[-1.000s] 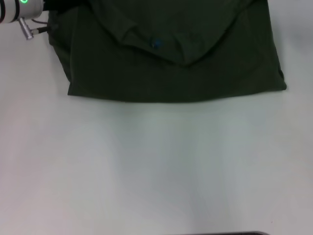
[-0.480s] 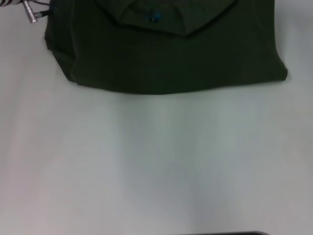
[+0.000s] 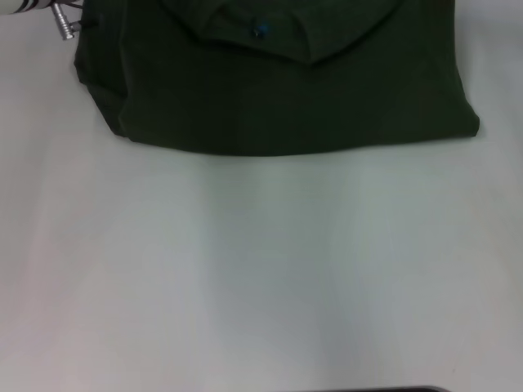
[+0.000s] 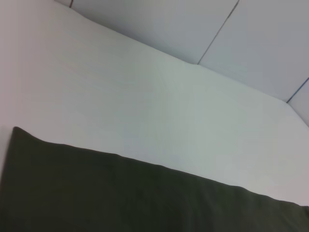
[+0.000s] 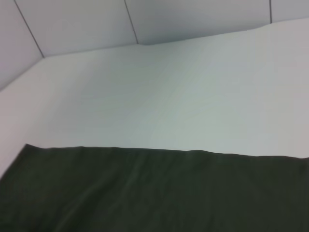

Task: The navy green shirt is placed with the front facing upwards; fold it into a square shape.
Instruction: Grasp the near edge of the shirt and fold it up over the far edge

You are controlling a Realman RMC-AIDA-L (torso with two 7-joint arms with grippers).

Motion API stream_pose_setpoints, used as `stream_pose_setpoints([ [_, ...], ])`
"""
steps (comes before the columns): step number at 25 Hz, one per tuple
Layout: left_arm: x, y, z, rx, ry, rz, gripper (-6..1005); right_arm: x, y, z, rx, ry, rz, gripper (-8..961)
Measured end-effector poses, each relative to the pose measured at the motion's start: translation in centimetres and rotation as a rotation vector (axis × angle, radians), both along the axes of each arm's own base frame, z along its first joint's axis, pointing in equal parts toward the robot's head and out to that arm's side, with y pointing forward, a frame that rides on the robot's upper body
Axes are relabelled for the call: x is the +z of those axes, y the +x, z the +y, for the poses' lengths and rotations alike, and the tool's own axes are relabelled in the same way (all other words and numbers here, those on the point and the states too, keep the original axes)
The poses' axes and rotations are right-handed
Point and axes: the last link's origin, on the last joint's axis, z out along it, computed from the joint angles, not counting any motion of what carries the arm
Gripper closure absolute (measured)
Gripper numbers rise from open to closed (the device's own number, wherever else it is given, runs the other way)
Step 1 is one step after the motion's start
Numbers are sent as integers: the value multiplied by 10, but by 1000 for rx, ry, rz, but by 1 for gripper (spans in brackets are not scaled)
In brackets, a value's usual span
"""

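Navy green shirt [image 3: 286,90] sits folded at the far side of the white table [image 3: 261,269], its near edge straight across the head view.

Up in the far left corner, a bit of the left arm [image 3: 37,10] pokes in beside the shirt's left edge; whether its gripper is open or closed, cannot tell. The collar fold lies on top, with the small blue-printed neck tag [image 3: 259,31] showing. Both wrist views show dark cloth against bare tabletop. The right gripper is nowhere in view.
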Motion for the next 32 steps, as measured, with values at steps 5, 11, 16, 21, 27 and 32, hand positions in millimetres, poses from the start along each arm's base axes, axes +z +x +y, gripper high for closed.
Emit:
stream_pose_setpoints([
  [5,-3,1,0,-5,-3,17,958,-8,-1,5,1,7,-64,926],
  [11,-5,2,0,-3,10,23,957,-19,-7,13,14,13,-152,924],
  [16,-5,2,0,0,23,21,957,-23,-15,17,34,18,-171,925],
  [21,-3,-3,0,25,43,12,957,-23,-21,21,50,23,-185,926],
  [27,-5,-4,0,29,50,22,957,-22,-20,22,48,42,-193,924],
  [32,-7,-3,-1,15,39,36,946,-24,-16,21,40,38,-198,925],
])
